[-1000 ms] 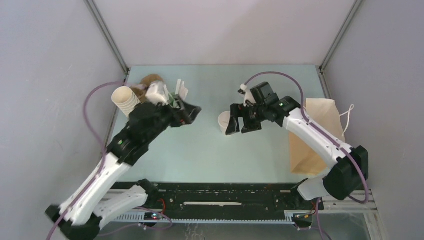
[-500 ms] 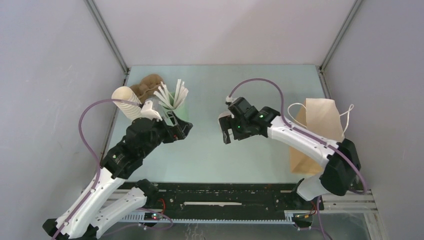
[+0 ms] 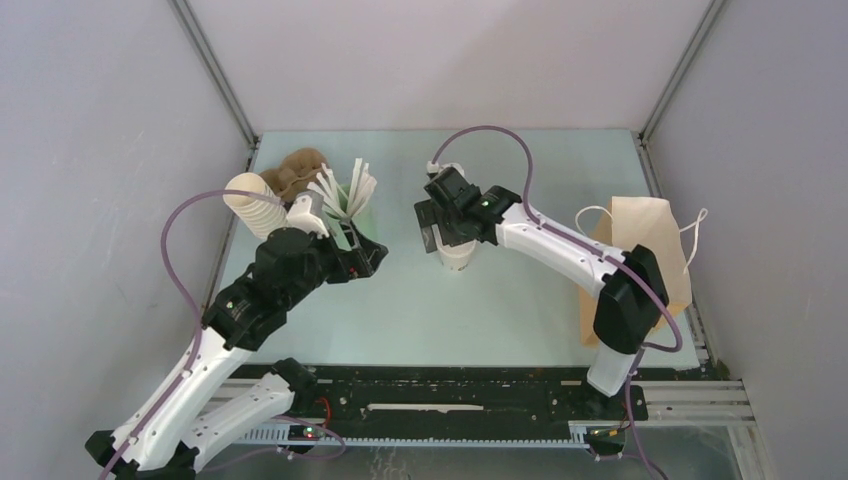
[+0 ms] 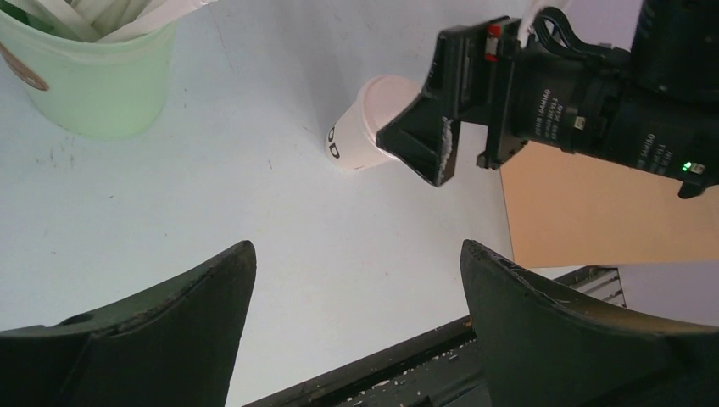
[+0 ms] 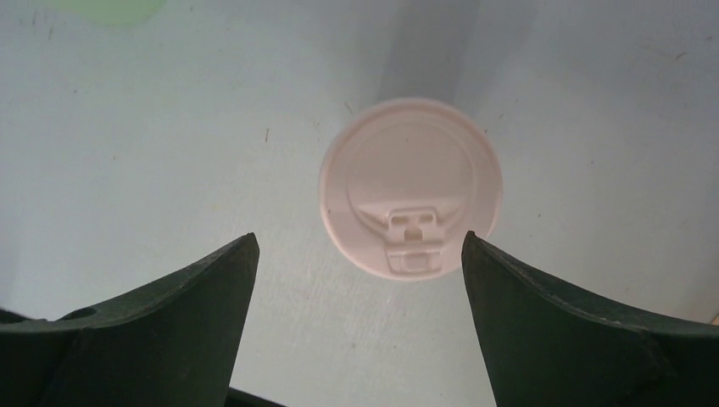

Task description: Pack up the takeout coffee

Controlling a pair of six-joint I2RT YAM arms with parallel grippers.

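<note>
The takeout coffee (image 3: 458, 256) is a small cream-white paper cup with a round white lid, standing upright mid-table. In the right wrist view its lid (image 5: 411, 188) lies just ahead of the fingertips. My right gripper (image 3: 443, 230) hovers over the cup pointing down; it is open (image 5: 360, 243) and empty. My left gripper (image 3: 368, 256) is open (image 4: 356, 246) and empty, left of the cup. In its view the cup (image 4: 360, 140) stands ahead, with the right gripper (image 4: 432, 140) above it.
A brown paper bag (image 3: 630, 270) stands upright at the right edge and also shows in the left wrist view (image 4: 593, 212). A pale green cup of white sticks (image 3: 350, 208), a stack of cream cups (image 3: 255, 200) and brown cardboard pieces (image 3: 300, 168) stand at the far left.
My right gripper has swung left from beside the cup to above it. My left gripper has drawn back toward the near edge, away from the green cup.
</note>
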